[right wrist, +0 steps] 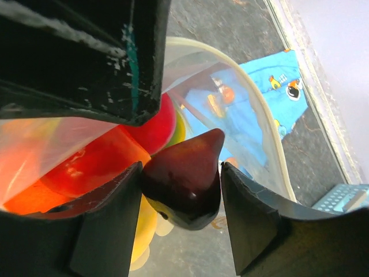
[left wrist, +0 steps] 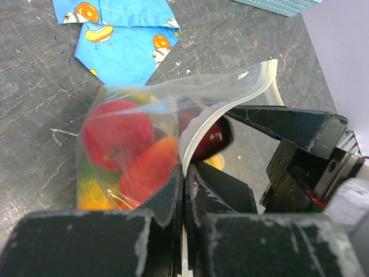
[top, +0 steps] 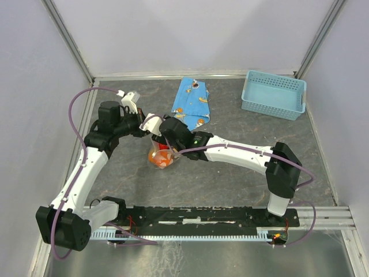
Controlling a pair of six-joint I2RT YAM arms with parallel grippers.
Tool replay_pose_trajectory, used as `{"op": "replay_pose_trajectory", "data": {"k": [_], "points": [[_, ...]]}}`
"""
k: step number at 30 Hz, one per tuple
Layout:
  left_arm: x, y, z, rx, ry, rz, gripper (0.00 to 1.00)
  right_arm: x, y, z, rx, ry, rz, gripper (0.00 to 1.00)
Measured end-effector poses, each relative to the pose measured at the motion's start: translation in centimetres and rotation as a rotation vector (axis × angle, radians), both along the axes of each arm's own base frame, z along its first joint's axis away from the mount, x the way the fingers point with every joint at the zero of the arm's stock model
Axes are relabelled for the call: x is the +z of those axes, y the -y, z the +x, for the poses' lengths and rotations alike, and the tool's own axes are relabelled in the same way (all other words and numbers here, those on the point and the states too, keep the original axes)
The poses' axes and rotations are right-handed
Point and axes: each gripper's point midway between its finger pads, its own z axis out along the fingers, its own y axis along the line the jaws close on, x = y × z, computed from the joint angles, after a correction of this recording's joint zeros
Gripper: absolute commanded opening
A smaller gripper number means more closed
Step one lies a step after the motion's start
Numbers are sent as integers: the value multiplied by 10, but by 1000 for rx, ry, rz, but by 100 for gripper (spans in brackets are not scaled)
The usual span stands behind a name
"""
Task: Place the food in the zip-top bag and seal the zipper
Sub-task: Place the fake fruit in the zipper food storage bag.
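The zip-top bag [top: 162, 157] lies mid-table, holding red [left wrist: 112, 135], orange [left wrist: 151, 170] and yellow toy fruits. My left gripper [left wrist: 185, 171] is shut on the bag's mouth edge, pinching the whitish zipper strip [left wrist: 258, 81] and holding the mouth open. My right gripper [right wrist: 181, 173] is opening around a dark purple fruit [right wrist: 185, 164] and has it inside the open mouth, just above the other fruits. That fruit also shows in the left wrist view [left wrist: 212, 138], under the right gripper's black finger [left wrist: 282, 124]. From above, both grippers meet over the bag.
A flat blue wrapper with orange prints [top: 191, 103] lies just behind the bag. A light-blue mesh basket [top: 274, 95] stands at the back right corner. Metal rails and grey walls border the dark table.
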Motion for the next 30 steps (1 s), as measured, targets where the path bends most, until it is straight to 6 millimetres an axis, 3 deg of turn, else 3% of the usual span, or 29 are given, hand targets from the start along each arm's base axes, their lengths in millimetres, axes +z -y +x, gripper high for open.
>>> {"op": "replay_pose_trajectory", "data": {"k": [6,14,24,30], "points": [[0,0,0,0,1,0,3,-2,6,7,-44,30,-27,76],[0,-1,1,5,2,0,3,6,8,7,-49,39,-11,79],[0,-2,1,6,1,-1,3,70,22,-22,50,12,112,81],[0,-1,1,4,0,-2,3,78,34,-20,46,-34,115,82]]}}
